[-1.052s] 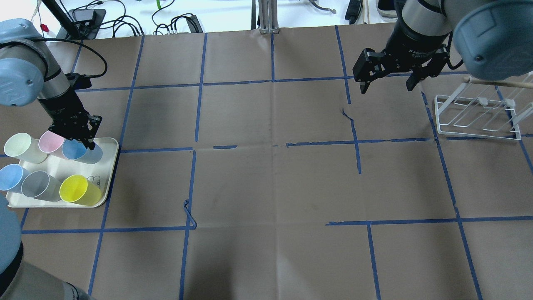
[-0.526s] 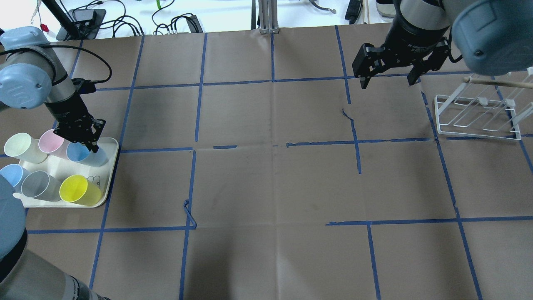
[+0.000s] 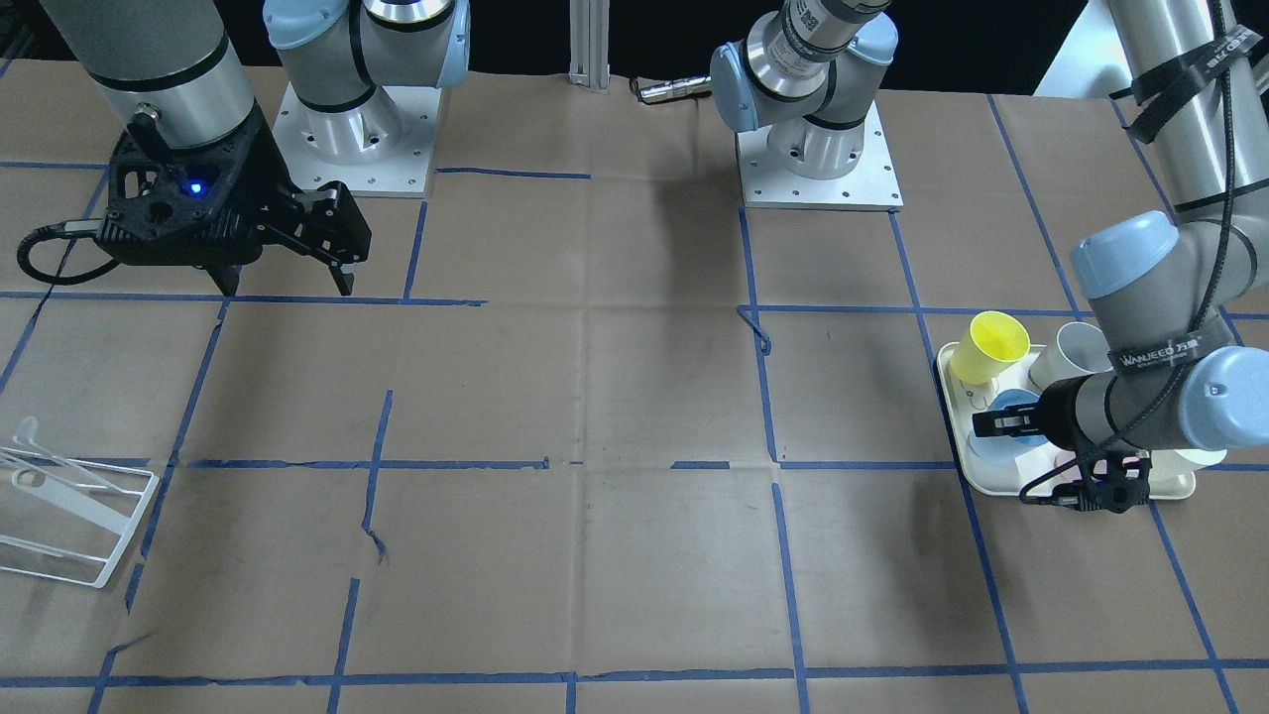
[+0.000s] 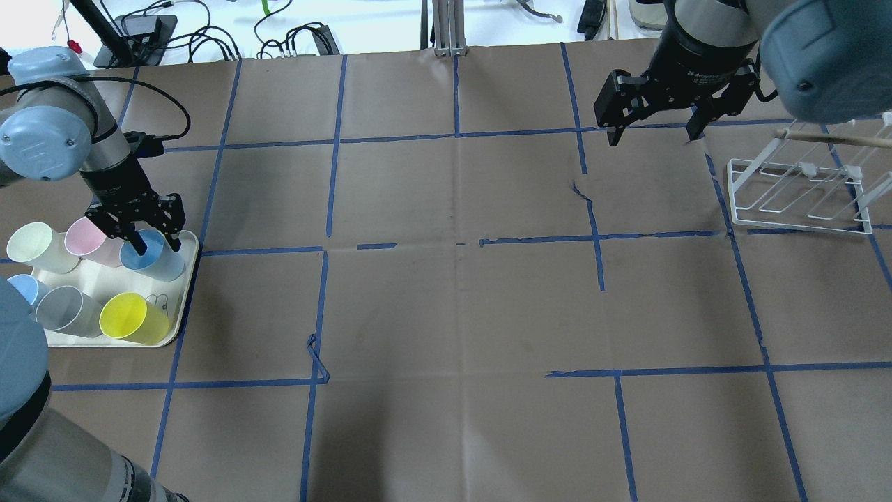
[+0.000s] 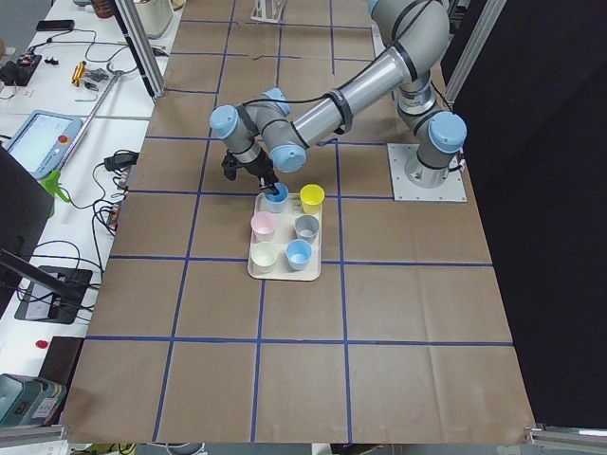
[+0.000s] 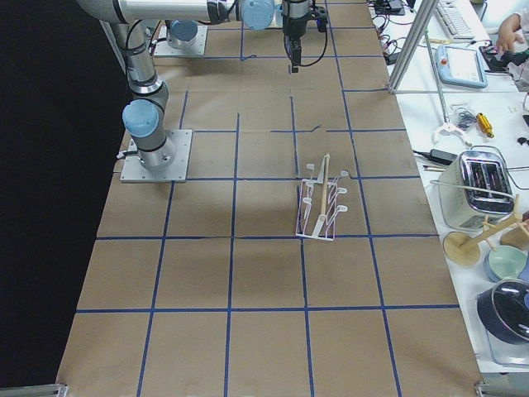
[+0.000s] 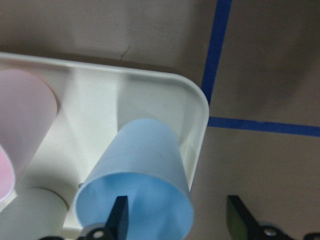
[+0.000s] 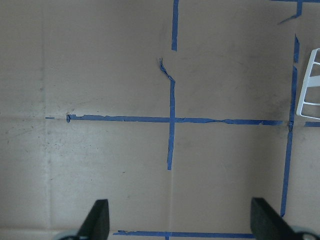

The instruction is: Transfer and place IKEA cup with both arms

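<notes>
The IKEA cup (image 4: 155,261), a pale sky-blue tumbler, stands at the far right corner of the white tray (image 4: 182,296). It also shows in the front view (image 3: 994,443), the left side view (image 5: 276,197) and the left wrist view (image 7: 145,165). My left gripper (image 4: 156,242) is open and straddles the cup's rim. One finger (image 7: 118,216) is inside the cup and the other (image 7: 239,219) is outside, with the wall apart from both. My right gripper (image 4: 654,134) is open and empty, high over the far right of the table, and also shows in the front view (image 3: 288,283).
The tray also holds a pink cup (image 4: 85,237), a cream cup (image 4: 31,245), a grey cup (image 4: 64,312), a yellow cup (image 4: 130,318) and a second blue cup (image 4: 21,289). A white wire rack (image 4: 794,196) stands at the right. Blue tape lines cross the brown paper.
My left gripper has opened and lowered a little, so its fingers now straddle the blue cup's rim. The cup has slid slightly right. My right gripper has drifted a little toward the far edge.
</notes>
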### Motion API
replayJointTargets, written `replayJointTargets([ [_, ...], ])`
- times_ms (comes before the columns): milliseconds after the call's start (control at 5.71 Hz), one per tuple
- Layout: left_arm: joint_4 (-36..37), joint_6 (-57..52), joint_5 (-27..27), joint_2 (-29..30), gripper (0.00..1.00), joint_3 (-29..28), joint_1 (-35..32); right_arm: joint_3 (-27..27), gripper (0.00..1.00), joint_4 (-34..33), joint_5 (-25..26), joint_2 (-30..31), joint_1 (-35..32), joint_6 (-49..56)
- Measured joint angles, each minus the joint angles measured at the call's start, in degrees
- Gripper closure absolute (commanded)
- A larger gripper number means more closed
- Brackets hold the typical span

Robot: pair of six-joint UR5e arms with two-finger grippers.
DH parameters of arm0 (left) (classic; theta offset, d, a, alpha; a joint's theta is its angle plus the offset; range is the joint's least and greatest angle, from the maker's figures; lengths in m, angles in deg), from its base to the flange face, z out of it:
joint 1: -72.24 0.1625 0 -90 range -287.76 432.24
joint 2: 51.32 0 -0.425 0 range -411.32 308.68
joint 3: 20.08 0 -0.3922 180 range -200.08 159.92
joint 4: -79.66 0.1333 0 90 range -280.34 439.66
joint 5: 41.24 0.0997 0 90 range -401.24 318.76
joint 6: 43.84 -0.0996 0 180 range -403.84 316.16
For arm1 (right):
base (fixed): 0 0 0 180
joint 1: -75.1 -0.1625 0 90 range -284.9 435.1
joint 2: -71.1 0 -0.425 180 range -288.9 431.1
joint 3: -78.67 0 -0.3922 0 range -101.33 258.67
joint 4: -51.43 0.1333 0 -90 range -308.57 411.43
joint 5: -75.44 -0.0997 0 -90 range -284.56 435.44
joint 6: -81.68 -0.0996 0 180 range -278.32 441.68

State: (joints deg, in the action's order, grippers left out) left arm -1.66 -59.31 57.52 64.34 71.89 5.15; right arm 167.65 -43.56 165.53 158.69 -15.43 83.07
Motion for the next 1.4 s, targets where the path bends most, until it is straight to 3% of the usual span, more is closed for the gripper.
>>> replayJointTargets([
  [526,-5.62,0.15,-2.98,-9.11,0.02,-0.71,-4.43,-0.16,0.00,-0.10,0.24,-0.65,0.01,-0.24],
  [876,-8.63,3.35,-6.80,-17.82,0.02,-0.90,-12.98,-0.24,0.00,-0.03,0.28,-0.66,0.05,-0.27],
  [1402,-9.25,9.81,-4.51,-23.84,0.02,-4.91,-21.95,-0.24,0.00,0.09,0.29,-0.58,0.02,-0.33],
])
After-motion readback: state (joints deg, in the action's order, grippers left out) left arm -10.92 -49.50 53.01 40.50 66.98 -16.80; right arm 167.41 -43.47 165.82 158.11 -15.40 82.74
